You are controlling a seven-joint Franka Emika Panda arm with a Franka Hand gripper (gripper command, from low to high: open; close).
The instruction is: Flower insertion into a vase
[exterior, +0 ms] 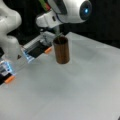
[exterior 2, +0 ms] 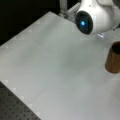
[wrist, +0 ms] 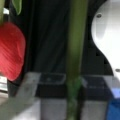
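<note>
Black darkness is filling the background behind a pale grey desk [exterior: 75, 87], and in a front view a perforated dark board [exterior 2: 15, 110] is showing at the desk's lower left edge. Both front views are showing the vase [exterior: 61, 50], a plain dark brown cylinder standing upright on the desk; in a front view it is sitting at the right edge [exterior 2: 114, 58], partly cut off by the frame. White arm segments are filling the top of both front views, and a round joint cap with a blue light [exterior: 85, 10] is glowing on the arm.

The end effector [exterior: 57, 31] is hanging just above the vase's open mouth, with a thin green stem [exterior: 58, 35] reaching down from it to the rim. Whether the stem's tip is already inside the vase cannot be told. The wrist view is showing that stem [wrist: 75, 57] running upright through the middle, with a red flower head [wrist: 11, 50] at the left and a green leaf [wrist: 17, 5] above it. The end effector is standing nearly closed, with the stem between its fingers. Orange-tipped fixtures [exterior: 48, 50] are lying near the desk's far left edge, beside a dark tray [exterior: 37, 51].
</note>
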